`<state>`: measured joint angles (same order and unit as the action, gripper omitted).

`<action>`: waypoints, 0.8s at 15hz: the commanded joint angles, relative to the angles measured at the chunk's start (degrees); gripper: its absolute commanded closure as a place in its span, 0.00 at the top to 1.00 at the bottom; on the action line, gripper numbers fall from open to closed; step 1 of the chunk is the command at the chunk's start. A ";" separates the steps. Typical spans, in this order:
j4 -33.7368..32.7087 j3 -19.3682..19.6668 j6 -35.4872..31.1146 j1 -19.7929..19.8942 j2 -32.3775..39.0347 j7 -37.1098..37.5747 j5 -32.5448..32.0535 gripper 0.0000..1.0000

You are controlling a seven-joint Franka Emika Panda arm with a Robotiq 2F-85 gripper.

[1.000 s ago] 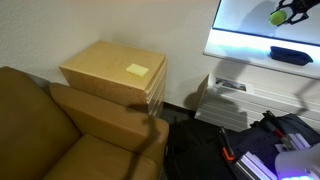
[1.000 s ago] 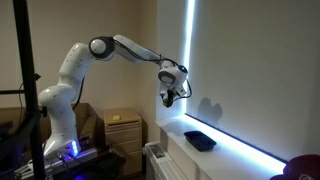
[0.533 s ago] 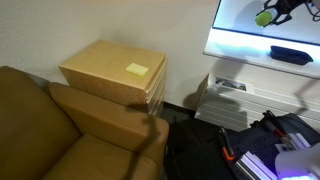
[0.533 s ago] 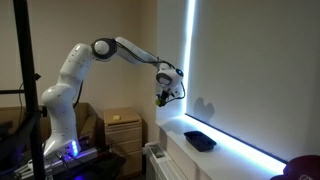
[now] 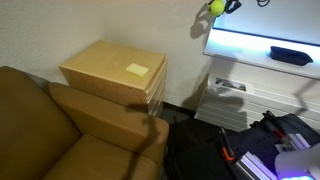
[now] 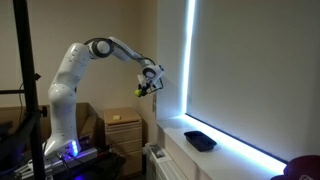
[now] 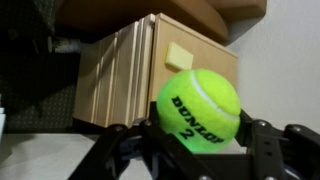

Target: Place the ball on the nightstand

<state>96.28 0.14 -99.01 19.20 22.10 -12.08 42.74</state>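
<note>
Wrist view shows the gripper (image 7: 200, 142) clamped on one ball (image 7: 198, 108), its dark jaws pressed against the ball's two sides. The ball is round, so it has no long axis. Its printed face is turned to the wrist camera, with "DUNLOP" in black capitals and a "2" beneath, both slanting a little. A white seam curves across its upper right.

Beyond the ball stands one nightstand (image 7: 115, 70). It appears turned on its side here, so the stacked drawer edges run up and down, and its flat top faces right. One square yellow note (image 7: 180, 55) lies on that top. Nothing can be read on it.

In an exterior view the gripper (image 5: 224, 5) holds the ball (image 5: 216, 7) high in the air, well apart from the nightstand (image 5: 110, 62) and off to the window side of it. The note (image 5: 137, 70) sits near the top's edge on that same side.

In an exterior view the arm (image 6: 85, 60) reaches out, and the gripper (image 6: 148, 84) and ball (image 6: 141, 90) hang high up, to the window side of the nightstand (image 6: 123, 130).

One brown couch (image 5: 60, 130) stands just beside the nightstand. One flat black tray (image 5: 288, 54) lies on the white sill (image 5: 240, 62), far from the nightstand.
</note>
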 commanded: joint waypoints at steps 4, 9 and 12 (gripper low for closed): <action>0.26 -3.22 5.32 -13.07 -5.71 -2.13 -1.71 0.42; -1.18 -3.24 5.15 -16.18 -5.48 -3.38 -2.50 0.67; -0.60 -2.85 4.58 -16.55 -4.39 -3.00 -4.37 0.42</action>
<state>95.20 -3.12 -93.81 3.92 16.66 -16.41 40.09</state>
